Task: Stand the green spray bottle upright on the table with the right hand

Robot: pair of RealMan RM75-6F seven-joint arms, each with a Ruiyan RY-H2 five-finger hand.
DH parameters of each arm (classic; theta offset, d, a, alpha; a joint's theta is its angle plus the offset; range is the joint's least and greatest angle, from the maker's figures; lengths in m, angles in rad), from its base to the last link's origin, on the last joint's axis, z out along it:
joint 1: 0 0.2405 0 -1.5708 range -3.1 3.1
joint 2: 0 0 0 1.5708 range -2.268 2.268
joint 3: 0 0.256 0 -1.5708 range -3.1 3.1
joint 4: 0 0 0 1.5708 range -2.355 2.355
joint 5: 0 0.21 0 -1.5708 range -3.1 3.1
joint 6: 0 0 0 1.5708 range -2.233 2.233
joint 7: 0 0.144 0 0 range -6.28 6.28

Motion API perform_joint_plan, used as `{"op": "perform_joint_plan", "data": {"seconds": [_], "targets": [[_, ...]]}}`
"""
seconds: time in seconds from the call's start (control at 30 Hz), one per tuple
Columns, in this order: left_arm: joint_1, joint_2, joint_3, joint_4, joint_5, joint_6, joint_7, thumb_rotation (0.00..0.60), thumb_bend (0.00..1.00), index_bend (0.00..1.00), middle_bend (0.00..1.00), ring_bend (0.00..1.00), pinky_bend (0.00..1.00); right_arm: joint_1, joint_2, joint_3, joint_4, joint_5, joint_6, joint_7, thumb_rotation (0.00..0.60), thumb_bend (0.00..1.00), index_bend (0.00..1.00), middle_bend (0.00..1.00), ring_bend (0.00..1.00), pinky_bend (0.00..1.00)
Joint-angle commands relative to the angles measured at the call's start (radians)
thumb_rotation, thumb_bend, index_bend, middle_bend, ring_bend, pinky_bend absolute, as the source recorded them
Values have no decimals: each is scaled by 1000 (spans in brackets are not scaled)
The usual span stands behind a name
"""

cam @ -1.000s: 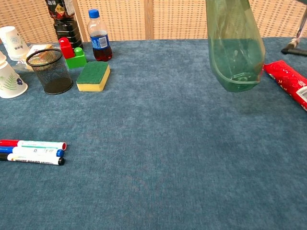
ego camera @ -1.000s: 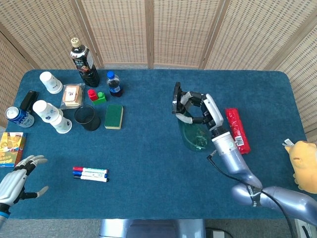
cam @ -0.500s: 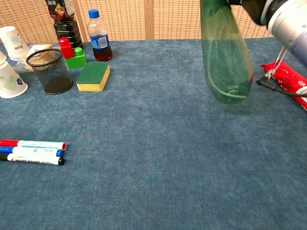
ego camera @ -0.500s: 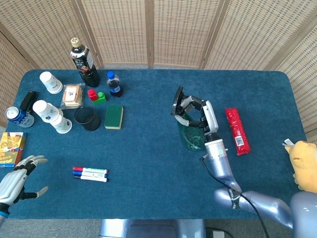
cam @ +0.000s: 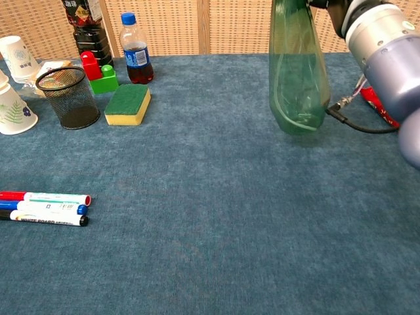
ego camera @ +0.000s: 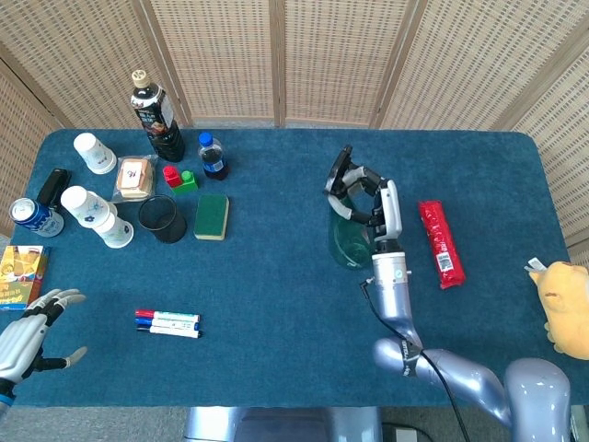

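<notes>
Gripping green spray bottle (cam: 298, 72), right hand (ego camera: 366, 196)

- The right hand (ego camera: 365, 195), white and black with curled fingers, grips the upper part of the translucent green spray bottle (cam: 296, 72), holding it nearly upright.
- The right forearm, silver and rounded, runs from the lower right up to that hand; a black cable hangs at its wrist.
- The left hand (ego camera: 28, 336), silver-grey, hovers at the lower left edge, fingers spread apart, holding nothing.
</notes>
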Motion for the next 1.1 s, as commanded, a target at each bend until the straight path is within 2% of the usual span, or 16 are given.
{"op": "perform_joint_plan", "data": {"seconds": [0.03, 0.2, 0.37, 0.77, 1.1], "targets": [[1, 1, 1, -1, -1, 0, 0, 600, 303, 173, 154, 91, 24, 10, -16, 28, 28, -2, -4, 30, 600, 272, 639, 618, 517, 592], [6, 4, 4, -2, -3, 4, 1, 600, 304, 173, 153, 91, 24, 13, -29, 55, 71, -13, -4, 72, 600, 271, 639, 618, 517, 592], [5, 5, 5, -8, -1, 3, 9, 600, 304, 173, 153, 91, 23, 12, -48, 60, 125, -34, 12, 89, 600, 271, 639, 618, 517, 592], [7, 10, 7, -25, -5, 6, 31, 600, 303, 173, 153, 91, 23, 17, -134, 22, 343, -89, 27, 127, 600, 266, 631, 610, 504, 568], [8, 9, 7, -30, -4, 10, 35, 600, 304, 173, 153, 91, 23, 6, -167, 7, 439, -102, 13, 174, 600, 254, 609, 591, 480, 550]]}}
